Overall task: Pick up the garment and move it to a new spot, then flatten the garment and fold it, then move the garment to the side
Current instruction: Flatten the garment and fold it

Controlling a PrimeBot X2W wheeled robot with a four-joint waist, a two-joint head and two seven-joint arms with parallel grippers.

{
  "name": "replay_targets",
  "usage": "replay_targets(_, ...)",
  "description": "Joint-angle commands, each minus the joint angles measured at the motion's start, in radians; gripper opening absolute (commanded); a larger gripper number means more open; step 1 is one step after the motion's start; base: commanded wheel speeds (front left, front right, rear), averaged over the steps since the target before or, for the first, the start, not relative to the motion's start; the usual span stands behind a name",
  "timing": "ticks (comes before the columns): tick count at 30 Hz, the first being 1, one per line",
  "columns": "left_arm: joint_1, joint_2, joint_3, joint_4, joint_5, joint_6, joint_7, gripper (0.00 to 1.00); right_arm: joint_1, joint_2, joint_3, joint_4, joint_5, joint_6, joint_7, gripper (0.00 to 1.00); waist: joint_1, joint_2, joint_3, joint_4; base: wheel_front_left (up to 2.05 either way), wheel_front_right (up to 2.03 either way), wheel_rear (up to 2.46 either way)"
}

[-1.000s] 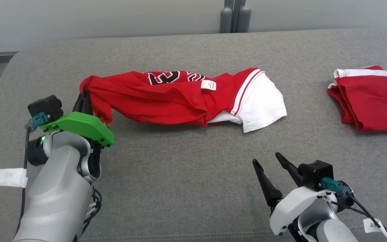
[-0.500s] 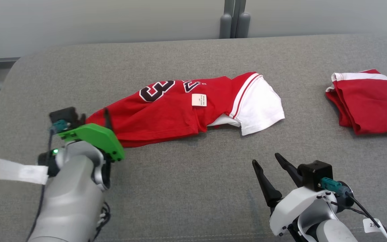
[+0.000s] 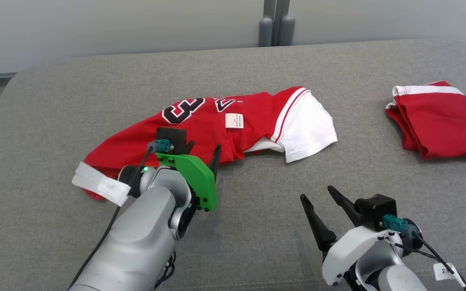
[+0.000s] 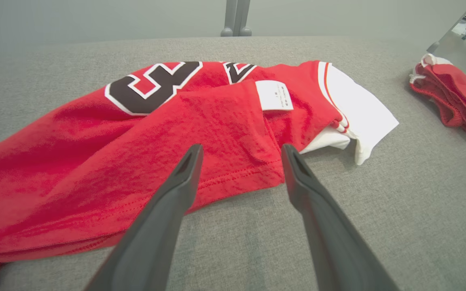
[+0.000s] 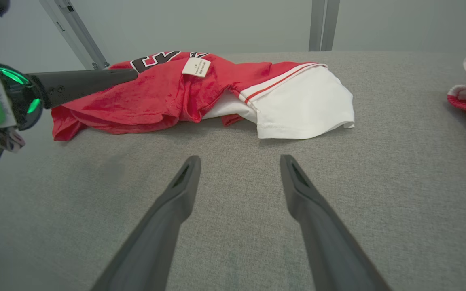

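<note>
Left wrist view: left pincer wide, perhaps just above garment.

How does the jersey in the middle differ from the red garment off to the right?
The jersey lies stretched out and rumpled; the folded garment is a compact, layered stack. The jersey shows a black number, a white label and a white sleeve; the folded garment shows plain red with a white band. Both are red with white trim.
</note>
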Motion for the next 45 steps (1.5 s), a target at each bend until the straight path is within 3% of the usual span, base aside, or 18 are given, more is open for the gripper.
replay_targets(1,0.01,0.002,-0.014,-0.012,-0.014,0.013,0.007,1.0,-0.004,-0.003,0.003,0.001,-0.001,-0.001,0.001,1.0,0.0,0.0,0.002,-0.008,0.0,0.0,0.0)
replay_targets(12,-0.016,0.003,-0.132,-0.01,-0.068,0.128,0.026,1.0,-0.015,-0.003,0.008,-0.008,-0.011,-0.001,0.01,1.0,0.0,0.0,0.022,-0.069,0.0,0.0,0.0)
replay_targets(26,-0.064,0.003,-0.189,0.071,-0.12,0.159,0.021,1.0,-0.023,-0.003,0.005,-0.023,-0.019,-0.001,0.012,1.0,0.0,0.0,0.057,-0.108,0.0,0.0,0.0)
replay_targets(27,-0.066,0.003,-0.192,0.076,-0.123,0.159,0.021,0.91,-0.024,-0.003,0.005,-0.022,-0.018,-0.001,0.011,1.0,0.0,0.0,0.058,-0.108,0.0,0.0,0.0)
replay_targets(28,-0.066,0.003,-0.195,0.079,-0.129,0.157,0.022,0.52,-0.024,-0.003,0.003,-0.022,-0.017,-0.001,0.011,1.0,0.0,0.0,0.059,-0.108,0.0,0.0,0.0)
replay_targets(30,-0.072,0.003,-0.202,0.085,-0.136,0.152,0.021,0.25,-0.022,-0.003,0.001,-0.021,-0.016,-0.001,0.009,1.0,0.0,0.0,0.059,-0.107,0.0,0.0,0.0)
replay_targets(31,-0.072,0.003,-0.202,0.085,-0.136,0.152,0.021,0.25,-0.022,-0.003,0.001,-0.021,-0.016,-0.001,0.009,1.0,0.0,0.0,0.059,-0.107,0.0,0.0,0.0)
replay_targets(32,-0.076,0.003,-0.204,0.088,-0.139,0.15,0.019,0.04,-0.022,-0.003,0.001,-0.019,-0.015,-0.001,0.008,1.0,0.0,0.0,0.059,-0.107,0.0,0.0,0.0)
replay_targets(33,-0.078,0.003,-0.206,0.09,-0.145,0.149,0.017,0.0,-0.023,-0.003,0.0,-0.019,-0.015,-0.001,0.007,1.0,0.0,0.0,0.059,-0.106,0.0,0.0,0.0)
replay_targets(39,-0.087,0.003,-0.218,0.106,-0.163,0.14,0.01,0.0,-0.028,-0.003,-0.004,-0.018,-0.011,-0.001,0.003,1.0,0.0,0.0,0.06,-0.101,0.0,0.0,0.0)
replay_targets(45,-0.092,0.005,-0.167,0.132,-0.215,0.153,-0.052,0.0,-0.019,-0.003,-0.02,-0.015,-0.007,-0.001,-0.005,1.0,0.0,0.0,0.056,-0.068,0.0,0.0,0.0)
